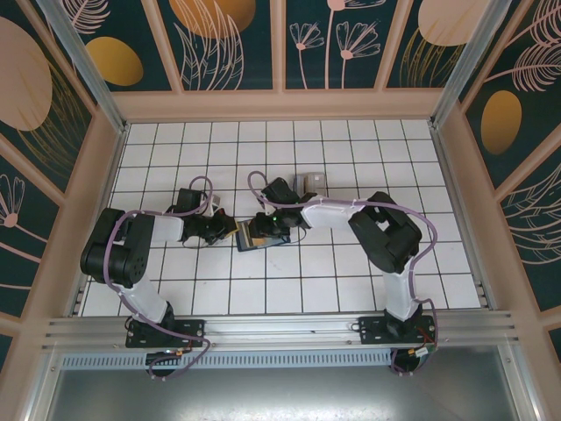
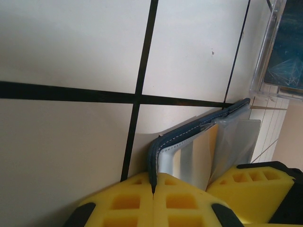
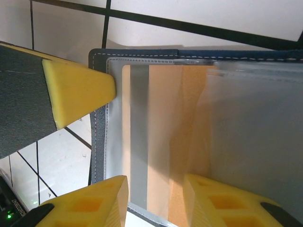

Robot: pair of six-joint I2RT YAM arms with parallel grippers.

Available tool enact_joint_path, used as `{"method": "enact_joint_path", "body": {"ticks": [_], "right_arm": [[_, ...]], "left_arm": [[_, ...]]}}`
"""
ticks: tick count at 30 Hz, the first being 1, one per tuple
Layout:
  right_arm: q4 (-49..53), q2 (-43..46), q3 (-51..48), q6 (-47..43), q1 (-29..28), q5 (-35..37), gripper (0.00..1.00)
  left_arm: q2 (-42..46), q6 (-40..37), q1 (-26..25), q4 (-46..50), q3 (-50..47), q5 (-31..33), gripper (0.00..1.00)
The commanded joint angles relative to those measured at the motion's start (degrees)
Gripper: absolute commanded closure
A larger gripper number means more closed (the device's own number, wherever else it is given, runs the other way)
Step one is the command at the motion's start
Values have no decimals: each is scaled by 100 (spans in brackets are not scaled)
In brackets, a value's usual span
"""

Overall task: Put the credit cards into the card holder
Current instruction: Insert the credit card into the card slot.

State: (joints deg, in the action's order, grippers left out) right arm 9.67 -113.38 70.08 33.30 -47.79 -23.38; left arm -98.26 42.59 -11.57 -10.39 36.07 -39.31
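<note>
The holder [image 1: 263, 244] lies open on the tiles [image 1: 351, 289] at mid-table, between the two grippers. The left gripper [image 2: 152, 202] is pressed together on the holder's navy edge, pinching it between its yellow pads. The right gripper [image 3: 155, 204] stands partly spread over the near end of the holder's clear pocket, where an orange card [image 3: 163, 132] with a grey stripe lies flat; whether its pads touch the card or the pocket I cannot tell
</note>
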Motion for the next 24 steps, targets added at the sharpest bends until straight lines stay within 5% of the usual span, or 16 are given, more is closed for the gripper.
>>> {"method": "enact_joint_path", "body": {"ticks": [1, 10, 24], "right_arm": [[217, 286, 58, -111, -82, 239, 63], [570, 574, -128, -271, -94, 1047, 63], [563, 133, 64, -269, -242, 873, 63]], "left_arm": [[-27, 35, -29, 406, -189, 340, 100], [-32, 57, -28, 345, -233, 314, 100], [-27, 38, -24, 411, -202, 308, 100]]}}
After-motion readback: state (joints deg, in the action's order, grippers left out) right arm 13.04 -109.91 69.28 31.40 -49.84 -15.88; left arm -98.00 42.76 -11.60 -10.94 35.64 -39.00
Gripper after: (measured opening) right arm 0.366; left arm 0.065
